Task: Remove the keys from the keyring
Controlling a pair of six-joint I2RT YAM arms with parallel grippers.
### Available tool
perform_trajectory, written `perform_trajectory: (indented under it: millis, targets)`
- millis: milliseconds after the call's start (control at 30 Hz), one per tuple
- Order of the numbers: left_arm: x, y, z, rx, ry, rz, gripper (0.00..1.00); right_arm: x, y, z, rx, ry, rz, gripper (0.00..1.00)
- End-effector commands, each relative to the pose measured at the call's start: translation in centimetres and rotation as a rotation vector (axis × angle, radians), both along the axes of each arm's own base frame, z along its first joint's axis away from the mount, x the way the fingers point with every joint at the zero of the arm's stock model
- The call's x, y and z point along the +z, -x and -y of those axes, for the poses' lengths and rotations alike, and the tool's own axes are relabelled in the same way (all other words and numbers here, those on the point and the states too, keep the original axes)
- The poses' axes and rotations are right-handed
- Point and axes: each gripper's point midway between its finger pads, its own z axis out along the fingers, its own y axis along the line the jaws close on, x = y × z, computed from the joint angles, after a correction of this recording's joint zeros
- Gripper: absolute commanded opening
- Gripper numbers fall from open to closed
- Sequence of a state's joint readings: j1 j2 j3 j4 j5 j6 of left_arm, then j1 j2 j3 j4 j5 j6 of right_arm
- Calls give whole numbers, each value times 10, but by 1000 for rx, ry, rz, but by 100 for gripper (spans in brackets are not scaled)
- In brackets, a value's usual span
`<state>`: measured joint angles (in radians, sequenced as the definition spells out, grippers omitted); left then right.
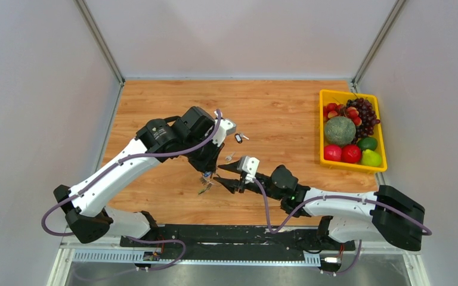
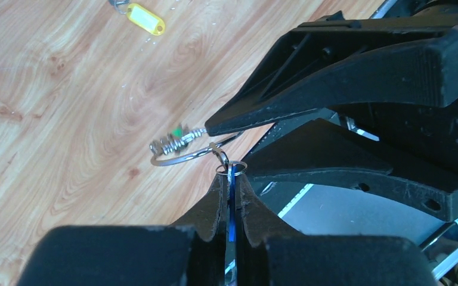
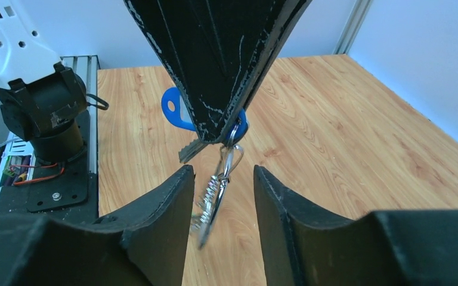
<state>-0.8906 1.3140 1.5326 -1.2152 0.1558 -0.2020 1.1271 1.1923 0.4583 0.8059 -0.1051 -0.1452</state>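
My left gripper is shut on a blue key tag and holds it above the table. From the tag's small loop hangs the keyring, a thin silver wire loop carrying a green-tagged key. In the right wrist view the keyring dangles edge-on between the spread fingers of my right gripper, which is open and touches nothing. The blue tag shows behind the left fingers. From above, both grippers meet near the table's front middle, at the keyring.
A yellow-tagged key lies loose on the wood. A black-tagged key lies just beyond the grippers. A yellow tray of fruit stands at the right edge.
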Motion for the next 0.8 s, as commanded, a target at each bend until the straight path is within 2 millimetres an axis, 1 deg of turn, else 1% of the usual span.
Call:
perform_trajectory:
  millis: [0, 33, 100, 133, 167, 400, 633, 700, 767]
  targets:
    - [23, 6, 8, 1, 102, 14, 0, 29, 4, -11, 27, -66, 40, 45]
    - [23, 6, 8, 3, 103, 15, 0, 30, 6, -12, 32, -66, 42, 43]
    - [23, 6, 8, 3, 104, 14, 0, 28, 5, -12, 24, -59, 40, 34]
    - [24, 7, 8, 1, 107, 12, 0, 27, 4, -12, 22, -55, 39, 32]
    - [24, 7, 9, 1, 109, 11, 0, 27, 4, -12, 21, -54, 40, 31]
    - [29, 7, 7, 5, 118, 25, 0, 22, 6, -9, 24, -36, 43, 31]
    - [31, 11, 8, -11, 129, 10, 0, 16, 6, -8, 22, -19, 34, 42]
    - [32, 12, 9, -13, 134, 9, 0, 16, 5, -8, 21, -18, 36, 41]
    - [34, 12, 8, -12, 138, 12, 0, 17, 6, -9, 23, -15, 38, 38]
